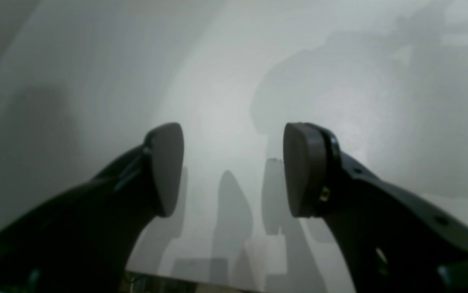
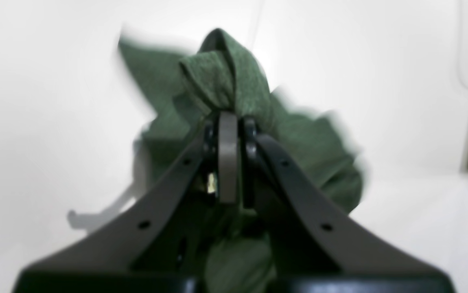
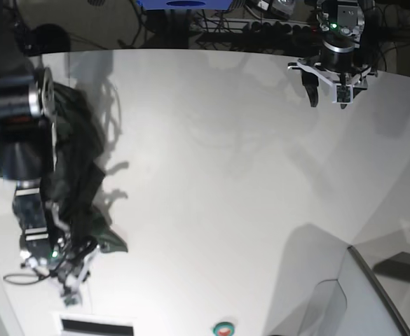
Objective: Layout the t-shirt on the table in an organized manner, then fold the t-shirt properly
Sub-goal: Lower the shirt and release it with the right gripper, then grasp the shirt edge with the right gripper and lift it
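Two arms are seen over one white table point(image 3: 219, 175), a smooth matte top with a curved far edge. Nearest the base camera, a small round green and red button point(image 3: 223, 327) is set into the tabletop, and a pale box corner point(image 3: 369, 294) rises at the near edge.

The right gripper point(image 2: 230, 122) is pressed together on a bunched fold of the t-shirt point(image 2: 234, 81); the dark green cloth is pinched between the pads, rises in a hump just beyond the fingertips and spills down under the fingers on both sides. In the base view the rest of the shirt is seen as a dark crumpled mass trailing along that arm, at the table's side edge. Cloth edges are motion-blurred.

The left gripper point(image 1: 234, 167) is held spread, pads point(image 1: 169, 167) well apart, nothing between them; only bare table and soft grey shadows lie beyond the fingertips. It hangs over the far edge of the table, well apart from the shirt.

Beyond the table, dark floor, cables and a blue object point(image 3: 183, 3) are seen. No readable writing or brand is made out.
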Tool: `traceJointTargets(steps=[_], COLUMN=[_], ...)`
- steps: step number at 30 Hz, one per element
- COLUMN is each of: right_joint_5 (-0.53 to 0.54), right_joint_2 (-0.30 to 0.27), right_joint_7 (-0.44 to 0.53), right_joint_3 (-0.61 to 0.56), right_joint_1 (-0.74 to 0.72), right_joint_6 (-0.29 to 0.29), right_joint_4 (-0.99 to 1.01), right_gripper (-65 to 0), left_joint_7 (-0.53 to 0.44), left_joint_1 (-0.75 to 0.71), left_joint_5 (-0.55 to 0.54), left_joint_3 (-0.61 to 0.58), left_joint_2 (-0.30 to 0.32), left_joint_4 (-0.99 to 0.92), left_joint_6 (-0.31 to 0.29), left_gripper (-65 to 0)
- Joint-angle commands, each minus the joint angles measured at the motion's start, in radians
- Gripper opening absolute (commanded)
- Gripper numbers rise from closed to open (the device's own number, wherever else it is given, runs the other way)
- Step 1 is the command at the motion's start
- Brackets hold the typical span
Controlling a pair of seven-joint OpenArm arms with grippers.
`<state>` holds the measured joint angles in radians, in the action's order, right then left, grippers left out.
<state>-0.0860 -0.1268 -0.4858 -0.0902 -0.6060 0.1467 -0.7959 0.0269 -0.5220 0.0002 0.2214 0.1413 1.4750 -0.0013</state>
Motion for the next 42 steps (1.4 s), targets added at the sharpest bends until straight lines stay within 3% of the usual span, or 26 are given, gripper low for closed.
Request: traceJointTargets(steps=[1,3,5,7,9,12,16,19,21,25,27,31,33,40,42], right_joint_5=[0.002,0.002,0.002,0.002,0.002,0.005,0.007,0.007,0.007,0.005,0.004,0.004,0.004,0.004,0.004], right_joint_2=[-0.014,-0.029,-0.030,-0.030,-0.047,-0.090,-0.109,-0.095,-0.067,-0.044,-0.044,-0.040,-0.038,0.008,0.008], right_joint_7=[0.082,0.221,0.290,0.266,0.184,0.023,-0.118,-0.129,-0.129,-0.129,-0.133,-0.135,-0.135,-0.129,-0.124], right_joint_3=[0.005,0.007,0.002,0.000,0.005,0.007,0.056,0.059,0.059,0.023,-0.026,-0.102,-0.131,-0.148,-0.156], right_joint_1=[-0.065,-0.119,-0.148,-0.154,-0.136,-0.007,0.304,0.528,0.605,0.636,0.633,0.581,0.550,0.496,0.499], right_joint_6=[-0.011,-0.011,-0.015,-0.066,-0.101,-0.101,-0.101,-0.101,-0.101,-0.101,-0.101,-0.108,-0.109,-0.111,-0.104], right_joint_4=[0.036,0.137,0.200,0.200,0.143,-0.047,-0.451,-0.678,-0.724,-0.701,-0.702,-0.619,-0.555,-0.383,-0.386], right_gripper=[-64.7,-60.3,-45.6,-30.9,-25.5,-32.7,-45.2,-45.2,-45.2,-42.5,-39.3,-29.4,-27.8,-28.4,-33.6], left_joint_7=[-0.023,-0.023,-0.023,-0.023,-0.023,-0.023,-0.023,-0.022,-0.022,-0.014,0.044,0.098,0.097,0.097,0.097], left_joint_1=[-0.005,-0.008,-0.010,-0.010,-0.011,-0.007,0.035,0.089,0.125,0.194,0.217,0.219,0.202,0.155,0.147], left_joint_5=[0.001,0.001,0.001,0.001,0.001,0.004,0.010,0.010,0.010,0.010,0.010,0.008,0.008,0.001,-0.001], left_joint_3=[0.005,0.005,-0.003,-0.006,-0.009,-0.070,-0.185,-0.267,-0.323,-0.428,-0.457,-0.457,-0.455,-0.454,-0.454], left_joint_2=[0.007,0.005,0.005,0.004,0.004,0.008,0.010,0.007,0.007,0.010,0.010,0.011,0.013,0.096,0.103], left_joint_4=[0.016,0.016,0.016,0.016,0.022,0.023,0.029,0.022,0.022,0.022,0.033,0.033,0.033,0.031,0.029], left_joint_6=[0.005,0.005,0.005,0.005,0.005,0.005,0.005,0.005,0.005,0.005,0.005,0.005,0.005,0.005,0.005], left_gripper=[-28.6,-28.6,-28.6,-28.6,-28.6,-28.6,-28.6,-28.6,-28.6,-28.8,-29.9,-32.6,-33.1,-32.9,-32.9])
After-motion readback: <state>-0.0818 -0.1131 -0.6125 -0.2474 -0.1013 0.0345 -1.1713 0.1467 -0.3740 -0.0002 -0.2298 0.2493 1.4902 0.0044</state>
